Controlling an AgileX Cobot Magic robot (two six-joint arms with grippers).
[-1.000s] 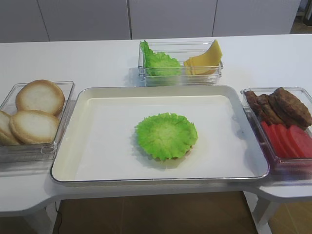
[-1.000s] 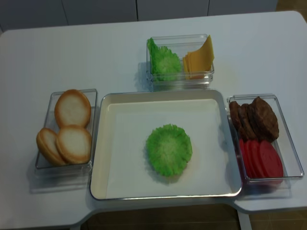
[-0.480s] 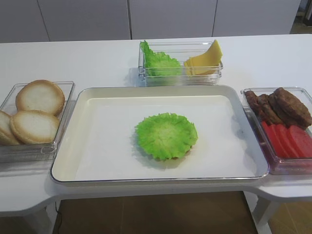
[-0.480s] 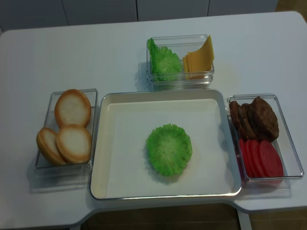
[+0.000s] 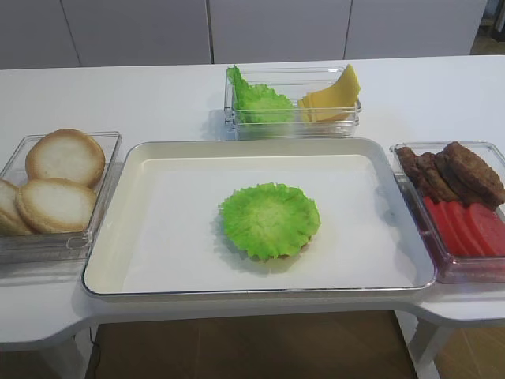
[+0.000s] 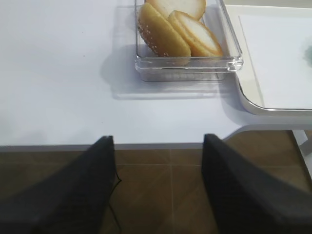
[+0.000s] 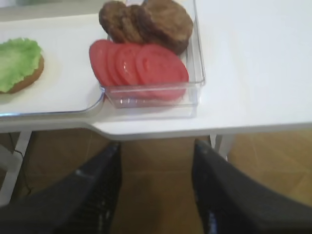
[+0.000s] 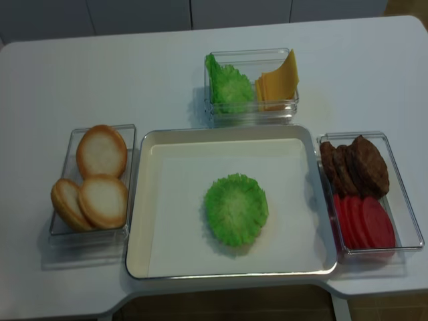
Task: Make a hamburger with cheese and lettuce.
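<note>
**A:** Middle of the tray point(image 5: 158, 268), the lettuce point(image 5: 270, 219) lies flat on a hamburger point(image 7: 27, 80) bun half, whose brown rim peeks out underneath in the right wrist view.

**B:** And the cheese point(image 5: 331, 99)?

**A:** In the clear box point(image 5: 292, 126) behind the tray, slices leaning beside spare lettuce leaves point(image 8: 229, 87). More buns point(image 5: 59, 178) sit in the left container point(image 6: 187, 66), patties point(image 5: 454, 170) and tomato slices point(image 7: 139, 66) in the right one.

**B:** The arms?

**A:** Both off the table's front edge, a little above table height. The left gripper point(image 6: 158, 190) has its fingers spread wide, nothing between them. The right gripper point(image 7: 156, 187) is likewise parted and holding nothing, in front of the tomato box.
</note>
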